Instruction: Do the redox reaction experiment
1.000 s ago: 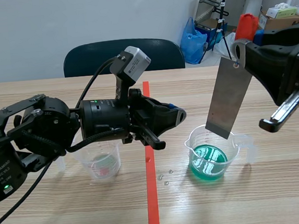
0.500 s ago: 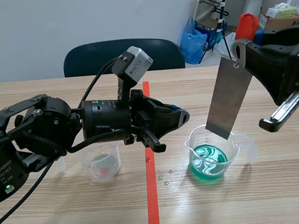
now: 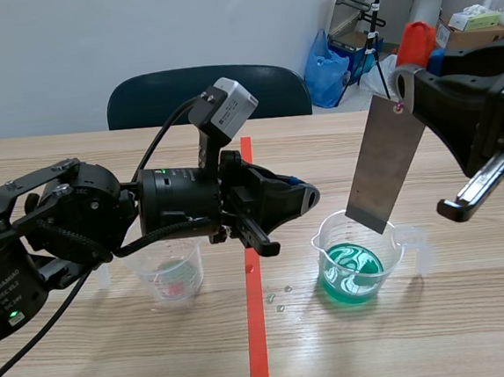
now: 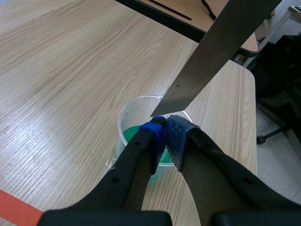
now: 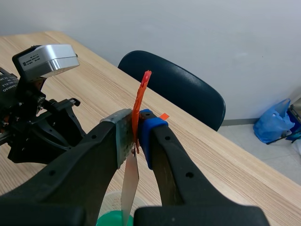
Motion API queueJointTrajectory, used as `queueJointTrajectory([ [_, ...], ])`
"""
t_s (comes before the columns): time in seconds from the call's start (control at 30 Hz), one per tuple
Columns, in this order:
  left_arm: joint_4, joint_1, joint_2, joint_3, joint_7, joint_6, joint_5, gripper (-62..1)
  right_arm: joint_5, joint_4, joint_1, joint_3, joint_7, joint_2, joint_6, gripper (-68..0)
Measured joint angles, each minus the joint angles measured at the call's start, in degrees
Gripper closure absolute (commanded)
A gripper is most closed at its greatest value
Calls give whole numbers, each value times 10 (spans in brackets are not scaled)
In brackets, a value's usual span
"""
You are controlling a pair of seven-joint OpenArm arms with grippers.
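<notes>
A clear beaker with green liquid stands right of the red tape line; it also shows ahead of my left gripper's fingers as the beaker. A grey metal strip hangs tilted over it, its lower corner at the beaker's rim, above the liquid. My right gripper is shut on the strip's top end, by an orange tag. The strip crosses the left wrist view above the beaker. My left gripper is shut on nothing, raised just left of the beaker.
A second clear beaker with a little reddish-green residue stands left of the tape under my left arm. A few droplets lie on the table near the tape. A dark chair stands beyond the far edge, with bags and boxes behind.
My left gripper crept slightly right toward the green beaker, then stopped. The strip and right gripper have not visibly moved.
</notes>
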Motion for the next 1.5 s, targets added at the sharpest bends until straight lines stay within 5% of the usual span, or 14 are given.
queueJointTrajectory([
  [0.27,2,20,-62,-17,-50,0,1,-26,0,0,0,0,0,0,0,-13],
  [0.6,107,240,-209,-219,-158,0,-1,-26,0,0,0,0,0,0,0,-13],
  [0.8,131,422,-244,-352,-250,0,12,-27,0,0,0,0,0,0,0,-13],
  [1.03,131,641,-230,-498,-403,0,90,-27,0,0,0,0,0,0,0,-13],
  [1.17,131,736,-190,-565,-478,0,168,-27,0,0,0,0,-1,0,0,-13],
  [1.33,131,820,-125,-618,-568,0,273,-27,0,0,0,0,0,0,0,-13],
  [1.5,131,881,-77,-638,-630,23,336,-28,0,0,0,0,0,0,0,-13],
])
